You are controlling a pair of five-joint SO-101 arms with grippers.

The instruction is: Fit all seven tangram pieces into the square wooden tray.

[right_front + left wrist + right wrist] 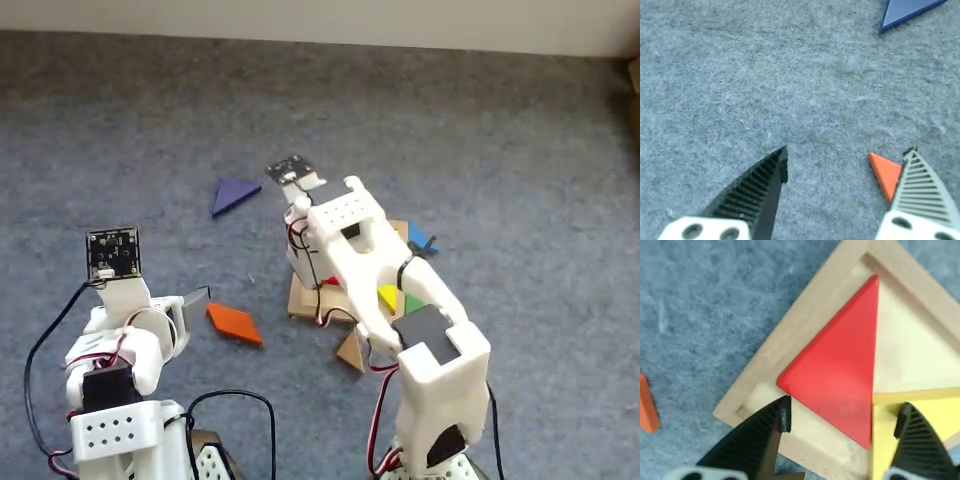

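The square wooden tray [790, 347] holds a red triangle [840, 375] and, beside it, a yellow piece [890, 427]. My right gripper [845, 404] hangs open just above the red triangle's lower edge, one finger on each side. In the high view the right arm covers most of the tray [298, 298]; red [330, 283], yellow [388, 296] and green [413, 303] pieces peek out. My left gripper [848, 149] is open over bare carpet, with the orange parallelogram [885, 172] beside its pale finger [920, 185]. A dark blue triangle [233, 194] lies farther off.
A small blue piece [421, 241] lies at the tray's far right corner. A tan wooden triangle [352, 352] rests on the carpet at the tray's near edge. The orange parallelogram [235, 324] lies between the two arms. Grey carpet stretches open beyond the dark blue triangle [905, 10].
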